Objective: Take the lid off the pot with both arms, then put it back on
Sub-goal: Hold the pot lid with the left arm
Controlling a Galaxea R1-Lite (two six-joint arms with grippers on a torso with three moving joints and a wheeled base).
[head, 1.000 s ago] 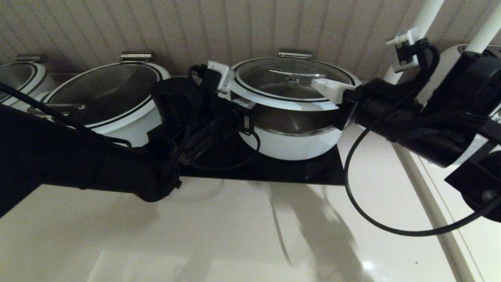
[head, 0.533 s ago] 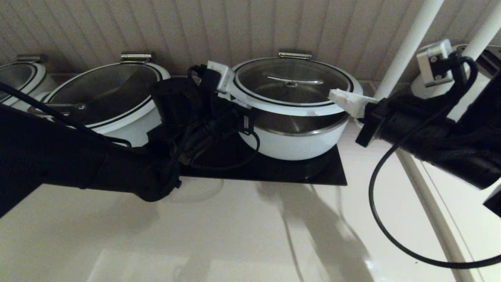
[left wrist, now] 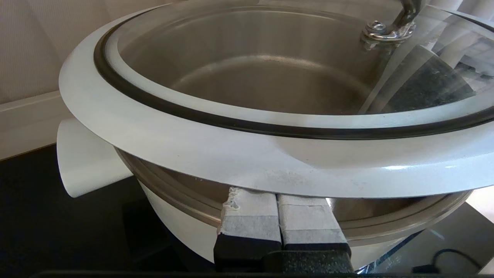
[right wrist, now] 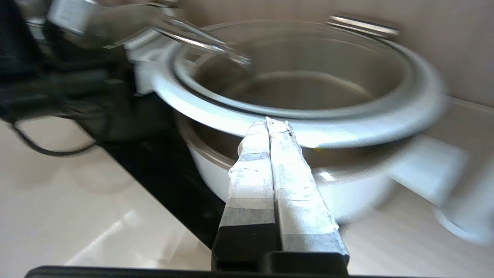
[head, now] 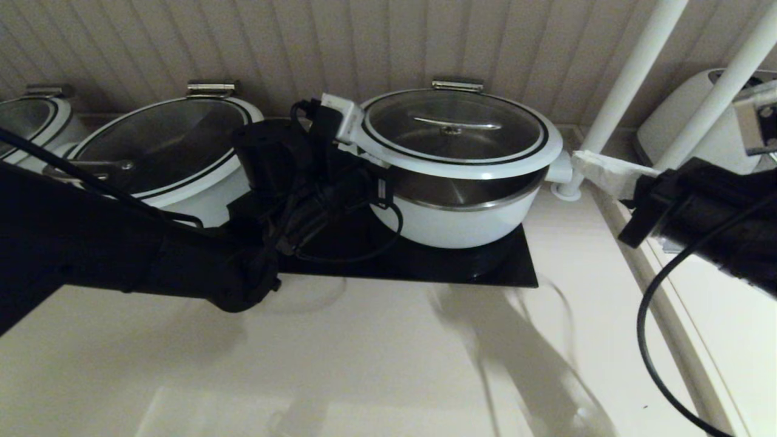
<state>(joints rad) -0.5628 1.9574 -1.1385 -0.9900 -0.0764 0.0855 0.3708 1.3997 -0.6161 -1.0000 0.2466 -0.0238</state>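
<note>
The lid (head: 455, 130) sits propped above the pot (head: 455, 212), front edge raised so there's a gap showing the steel inside, back edge down by the hinge (head: 458, 84) at the wall. The pot stands on a black mat (head: 419, 261) on the pale counter (head: 364, 364), w/ a wider pot (head: 176, 161) to its left. The left gripper (left wrist: 281, 206) is tucked under the lid's white rim on the pot's left side; its jaws are pressed together w/ nothing between them, tips touching the rim's underside, so the lid rests on top of them rather than being pinched. In the left wrist view the pot's stub handle (left wrist: 87, 160) pokes out just beside the jaws. The right gripper (head: 598, 170) is off the lid, out past the pot's right stub handle (head: 559, 170), near a white pole (head: 625, 79). Its jaws are clenched flat against each other too, empty. The right wrist view is smeared, so I can't say exactly how far the tips are from the rim, but the head view shows them apart from it. A white appliance (head: 698, 121) stands behind, at far right.
</note>
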